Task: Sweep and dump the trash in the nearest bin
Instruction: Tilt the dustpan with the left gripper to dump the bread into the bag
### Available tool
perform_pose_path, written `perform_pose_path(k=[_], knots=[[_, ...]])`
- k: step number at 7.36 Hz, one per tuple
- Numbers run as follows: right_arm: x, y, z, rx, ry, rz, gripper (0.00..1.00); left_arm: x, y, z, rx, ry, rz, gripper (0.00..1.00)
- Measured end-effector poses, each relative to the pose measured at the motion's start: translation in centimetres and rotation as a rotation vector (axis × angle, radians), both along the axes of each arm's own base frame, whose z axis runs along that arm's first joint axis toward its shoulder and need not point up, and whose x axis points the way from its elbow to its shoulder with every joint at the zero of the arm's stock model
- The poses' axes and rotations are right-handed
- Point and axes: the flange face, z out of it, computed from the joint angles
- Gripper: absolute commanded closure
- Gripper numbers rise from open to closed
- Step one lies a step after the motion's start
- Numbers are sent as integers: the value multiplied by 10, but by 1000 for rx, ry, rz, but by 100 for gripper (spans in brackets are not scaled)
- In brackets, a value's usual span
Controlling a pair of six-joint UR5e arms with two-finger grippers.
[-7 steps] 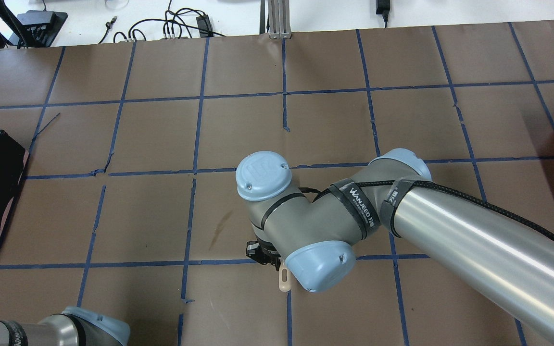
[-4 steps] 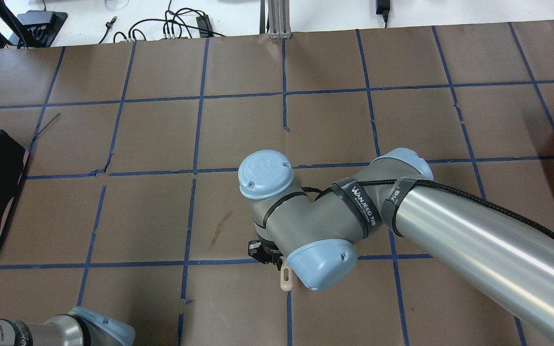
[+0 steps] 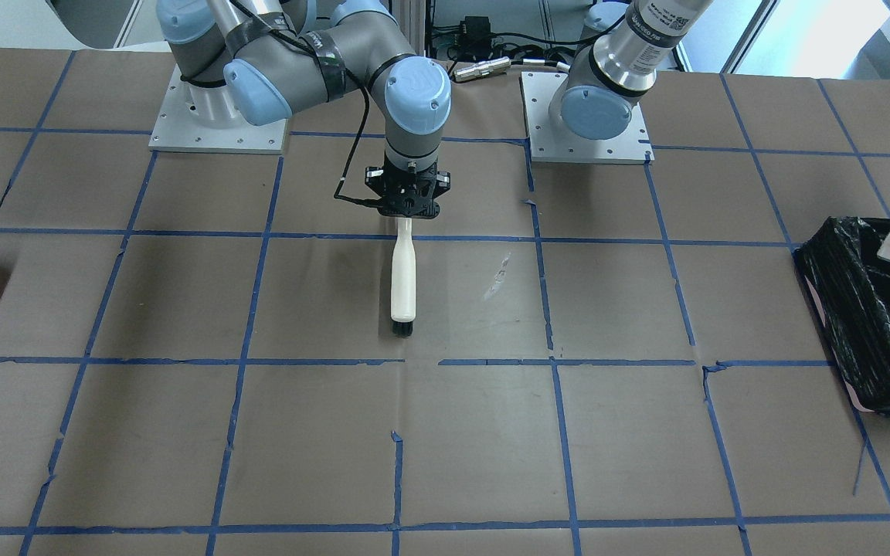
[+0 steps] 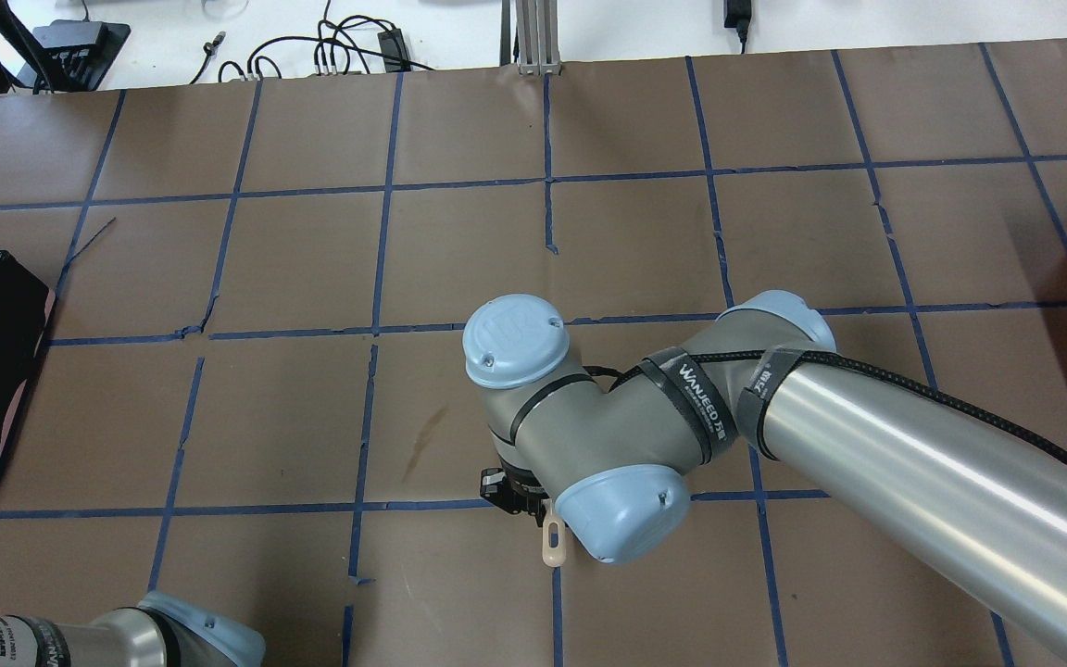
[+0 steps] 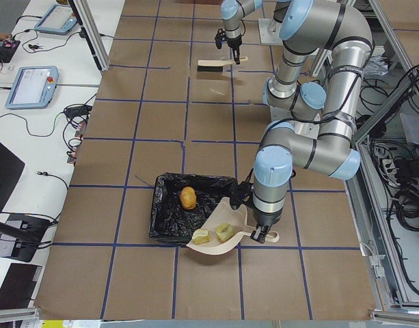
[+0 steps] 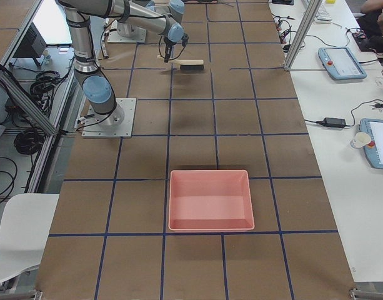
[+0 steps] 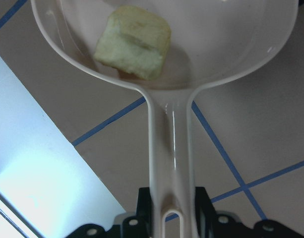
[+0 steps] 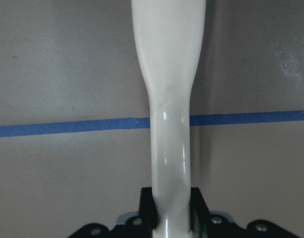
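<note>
1. In the overhead view the left arm [image 4: 205, 635] has edged a little toward the middle of the table [image 3: 646, 448] since a second ago. The right arm [image 4: 589, 435] has drifted only slightly, and the brush [image 3: 403, 278] has gone with it.
2. This fits a dump in progress. The orange-brown chunk [image 5: 188, 197] lies inside the bin [image 5: 167, 215]. Two pale pieces [image 5: 225, 231] sit in the dustpan [image 5: 212, 249], which is held tipped at the bin's rim. By my reading, a steeper tilt is needed to shed them.
3. The left tool [image 7: 169, 210] is clamped on the dustpan's handle. The right tool [image 8: 169, 206] is clamped on the brush's handle. I cannot tell whether the bristles touch the table or hang just above it.
4. The table is covered in brown paper with a grid of blue tape, torn in places. A pale scuff [image 3: 497, 276] lies near the brush.
5. A pink tray [image 6: 210, 174] sits well apart from the bin, at the end on the robot's right. Around the table are white benches carrying teach pendants [image 6: 344, 62] and cables, plus a white chair [image 6: 16, 244].
</note>
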Motion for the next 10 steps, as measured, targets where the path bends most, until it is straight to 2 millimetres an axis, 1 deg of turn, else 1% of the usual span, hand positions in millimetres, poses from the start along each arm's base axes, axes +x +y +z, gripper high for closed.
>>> perform_pose_path(k=[2, 4, 5, 6, 7, 8, 9, 10], knots=[[1, 0, 1, -1, -7, 1, 76, -13, -17, 23, 75, -69, -30, 100], [2, 0, 3, -3, -13, 3, 75, -19, -20, 34, 121, -96, -62, 100], [2, 0, 3, -2, -15, 7, 75, -27, -24, 43, 136, -113, -85, 100], [2, 0, 3, -1, -16, 10, 75, -42, -32, 56, 156, -137, -114, 100], [2, 1, 2, -1, -15, 13, 74, -53, -38, 62, 172, -153, -136, 100], [2, 1, 1, -1, -13, 22, 71, -58, -41, 64, 186, -161, -155, 100], [1, 1, 1, 0, -11, 33, 68, -59, -41, 67, 207, -176, -178, 100], [1, 1, 0, 0, -9, 37, 56, -59, -40, 72, 233, -199, -205, 100]])
